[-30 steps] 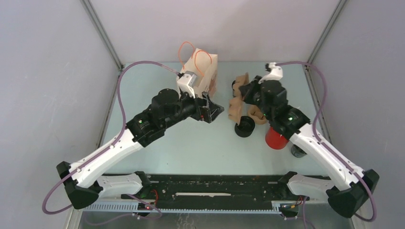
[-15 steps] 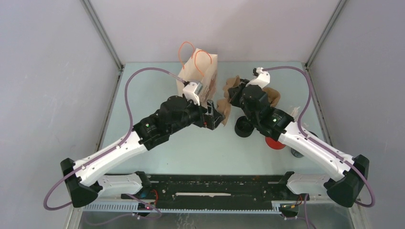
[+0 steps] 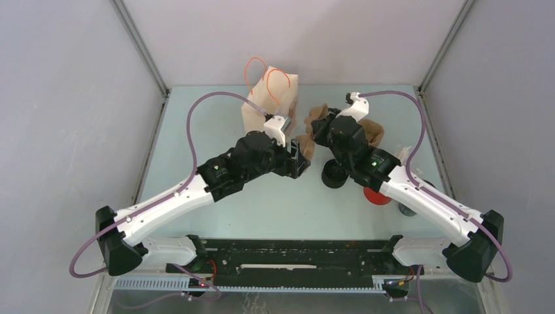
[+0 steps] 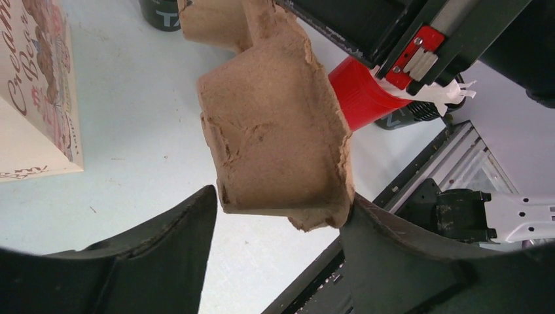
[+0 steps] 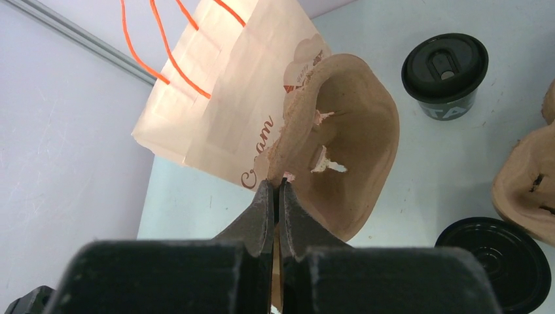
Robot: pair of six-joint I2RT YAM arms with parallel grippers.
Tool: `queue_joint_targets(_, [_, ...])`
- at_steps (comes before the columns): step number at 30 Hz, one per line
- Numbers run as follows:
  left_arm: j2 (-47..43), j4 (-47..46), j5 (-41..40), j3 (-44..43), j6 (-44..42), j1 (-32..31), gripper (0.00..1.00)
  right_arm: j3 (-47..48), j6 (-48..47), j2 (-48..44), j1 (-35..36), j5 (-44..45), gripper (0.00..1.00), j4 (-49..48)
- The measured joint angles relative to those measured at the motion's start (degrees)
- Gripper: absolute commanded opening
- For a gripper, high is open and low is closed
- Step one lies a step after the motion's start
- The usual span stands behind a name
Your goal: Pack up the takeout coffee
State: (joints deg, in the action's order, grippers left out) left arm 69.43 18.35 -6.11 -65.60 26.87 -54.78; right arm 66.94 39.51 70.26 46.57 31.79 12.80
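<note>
We judge the upright takeout coffee [image 3: 335, 174], on the table just nearside of the raised cup carrier [image 4: 275, 131], nearer our right gripper [image 5: 276, 186], which is clamped on the carrier's rim, while our left gripper [image 4: 278, 209] gapes astride one carrier pocket

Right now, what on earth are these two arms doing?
The right gripper is pinched shut on the rim of a brown pulp cup carrier, holding it up beside the paper bag. The left gripper is open, with the carrier's other end at its fingertips. The black takeout coffee stands on the table, untouched.
</note>
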Motion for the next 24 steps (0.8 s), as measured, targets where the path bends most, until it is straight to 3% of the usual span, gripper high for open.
queue_joint_targets(6, [-0.3,0.3,-0.8,-0.3,-0.2,-0.1,0.58,0.0,0.1,0.0,0.3,-0.4,0.0,0.2])
queue_joint_targets(13, [-1.3,1.0,-1.2,-0.3,-0.6,-0.2,0.85,0.0,-0.2,0.0,0.5,-2.1,0.0,0.2])
queue_joint_targets(16, [-1.7,1.0,-1.3,-0.3,-0.5,-0.2,0.87,0.0,-0.2,0.0,1.0,-3.0,0.0,0.2])
queue_joint_targets(19, [-1.8,1.1,-1.3,-0.3,-0.5,-0.2,0.82,0.0,-0.2,0.0,1.2,-3.8,0.0,0.2])
queue_joint_targets(24, [-1.8,1.2,-1.2,-0.3,-0.3,-0.2,0.64,0.0,-0.3,0.0,1.2,-3.8,0.0,0.2])
